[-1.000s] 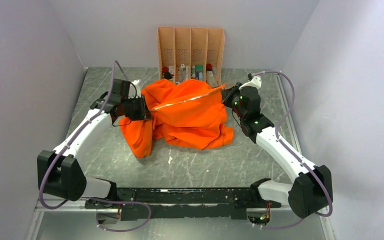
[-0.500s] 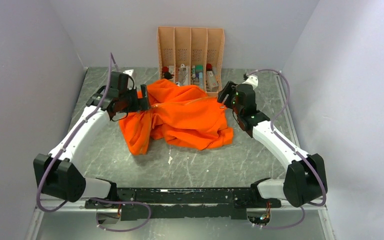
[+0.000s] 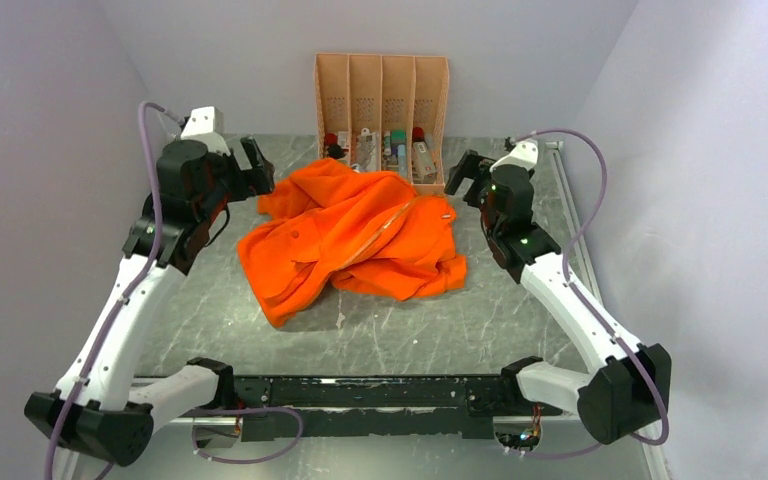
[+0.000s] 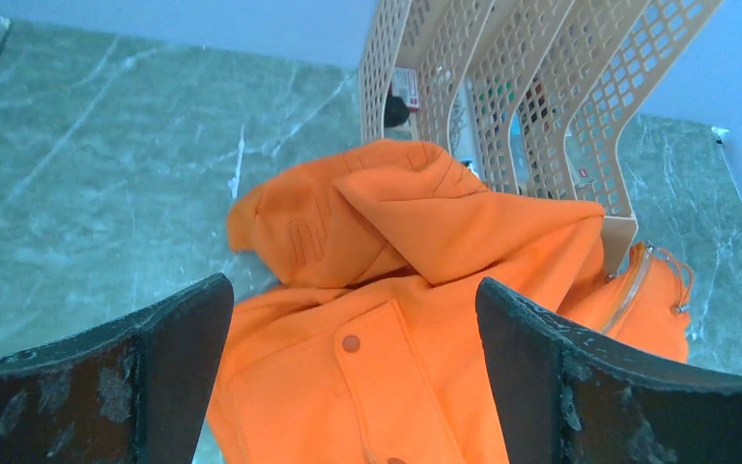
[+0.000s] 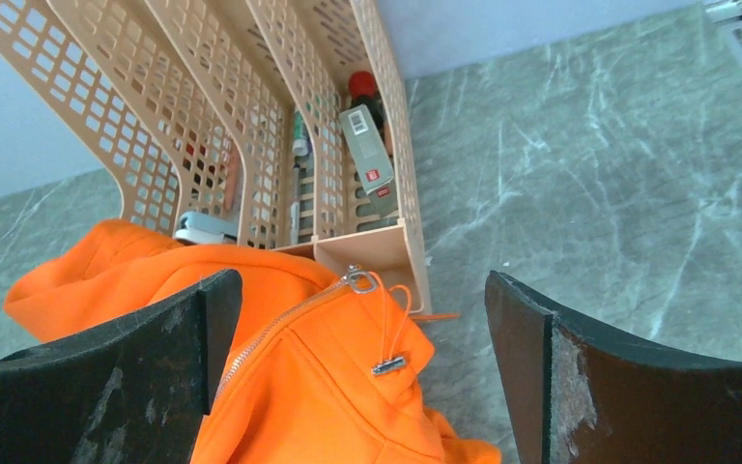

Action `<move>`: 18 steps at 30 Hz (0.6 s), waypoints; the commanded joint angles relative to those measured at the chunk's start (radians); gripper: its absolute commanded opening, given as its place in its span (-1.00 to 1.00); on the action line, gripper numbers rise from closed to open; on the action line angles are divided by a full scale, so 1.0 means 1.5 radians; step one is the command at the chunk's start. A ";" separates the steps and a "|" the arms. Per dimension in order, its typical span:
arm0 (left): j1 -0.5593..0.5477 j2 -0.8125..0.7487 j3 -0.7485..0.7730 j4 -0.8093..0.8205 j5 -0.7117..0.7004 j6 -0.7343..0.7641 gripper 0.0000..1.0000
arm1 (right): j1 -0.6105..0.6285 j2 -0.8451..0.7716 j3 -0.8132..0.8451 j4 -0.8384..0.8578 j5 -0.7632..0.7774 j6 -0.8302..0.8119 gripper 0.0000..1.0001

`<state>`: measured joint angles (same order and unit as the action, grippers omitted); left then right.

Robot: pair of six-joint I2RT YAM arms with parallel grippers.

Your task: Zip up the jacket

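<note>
Left gripper [image 3: 256, 166]: jaws spread wide, nothing between them, raised off the table at about 10 o'clock from the garment. Its wrist view looks down between the two black fingers [image 4: 155, 362] onto orange cloth.

Right gripper [image 3: 466, 172]: also wide open and empty, raised at about 2 o'clock from the garment, just off its far right corner.

Large bright orange fabric jacket [image 3: 360, 235]: lies in a crumpled heap at the middle of the grey-green marbled tabletop [image 3: 390, 325], between the two grippers and touching neither. A folded edge points toward 7 o'clock.

Silver front zipper [image 3: 380, 230]: runs diagonally across the heap, roughly 7 o'clock up to 1 o'clock. In the right wrist view the metal slider [image 5: 357, 281] sits at the top end of the teeth, and a thin orange cord with a small metal tab [image 5: 388, 365] hangs from it. Cannot tell how far the zip is closed along its length.

One flap pocket with a round snap [image 4: 350, 343] faces up, seen from the left wrist.

Tan perforated plastic rack with four slots [image 3: 380, 90]: stands at 12 o'clock against the back wall, small items inside. The jacket's far edge lies up against its foot.
</note>
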<state>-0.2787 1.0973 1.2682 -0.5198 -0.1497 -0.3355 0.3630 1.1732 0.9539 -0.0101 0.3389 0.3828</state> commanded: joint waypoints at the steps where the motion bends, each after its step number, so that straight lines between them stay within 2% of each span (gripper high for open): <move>1: 0.001 -0.067 -0.116 0.212 0.026 0.090 0.99 | -0.004 -0.036 -0.028 0.022 0.059 -0.049 0.99; 4: 0.001 -0.116 -0.234 0.332 0.083 0.139 0.99 | -0.004 -0.060 -0.078 0.071 0.084 -0.103 0.99; 6: 0.001 -0.133 -0.300 0.403 0.072 0.154 0.99 | -0.004 -0.077 -0.134 0.134 0.097 -0.136 0.99; 10: 0.001 -0.110 -0.337 0.406 0.028 0.167 0.99 | -0.004 -0.098 -0.244 0.279 0.110 -0.211 0.99; 14: 0.002 -0.064 -0.349 0.392 -0.076 0.176 0.99 | -0.004 -0.087 -0.281 0.296 0.124 -0.233 0.99; 18: 0.019 -0.042 -0.411 0.459 -0.104 0.208 0.99 | -0.004 -0.063 -0.354 0.392 0.150 -0.275 0.99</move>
<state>-0.2741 1.0138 0.7284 0.0402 -0.2111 -0.0879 0.3607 1.0569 0.4969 0.3893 0.5018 0.0643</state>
